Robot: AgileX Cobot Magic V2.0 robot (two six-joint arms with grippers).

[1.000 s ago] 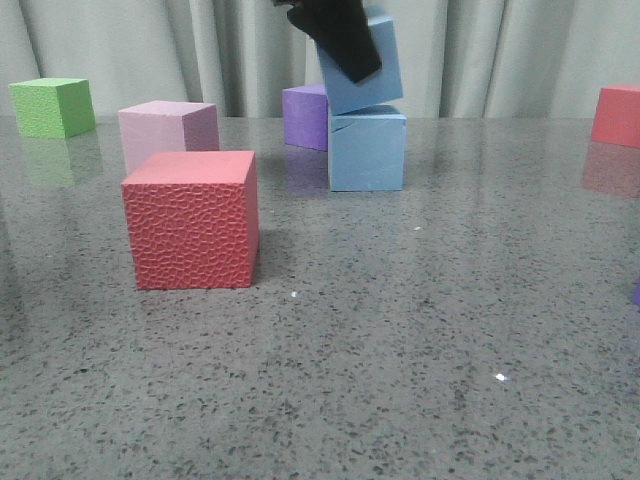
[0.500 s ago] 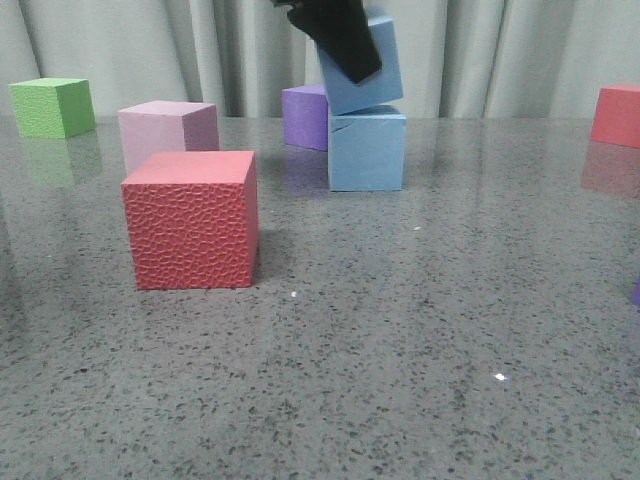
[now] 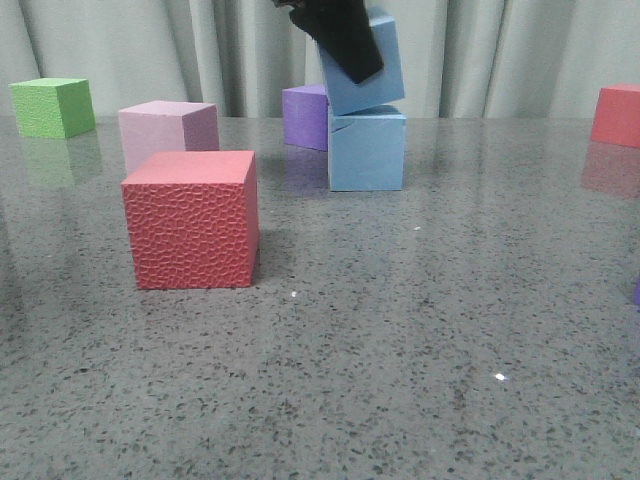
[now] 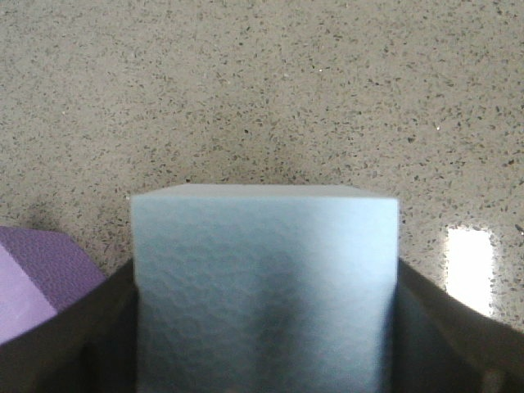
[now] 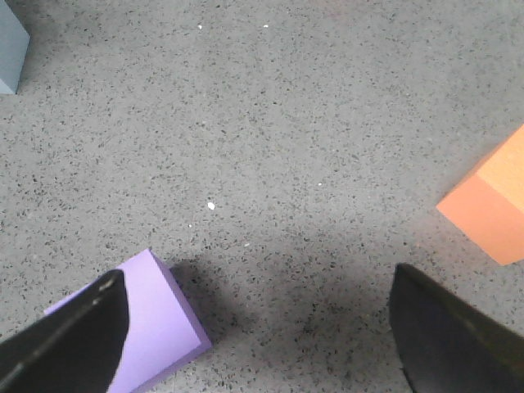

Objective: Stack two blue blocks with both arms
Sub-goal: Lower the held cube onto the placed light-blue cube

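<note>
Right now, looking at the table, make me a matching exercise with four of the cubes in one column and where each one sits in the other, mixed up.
Things:
1. tilted blue cube
2. green cube
3. textured red cube
4. dark purple cube

Places:
A. far left, near the curtain
B. behind the blue stack
C. held in the left hand, on the lower blue cube
D. nearest the front camera, left of centre

Pairs: 1-C, 2-A, 3-D, 4-B

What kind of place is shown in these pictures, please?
Probably a robot test bench or lab. Plain foam cubes, such as the textured red cube and the green cube, stand on a speckled grey table, with a pale curtain behind.
</note>
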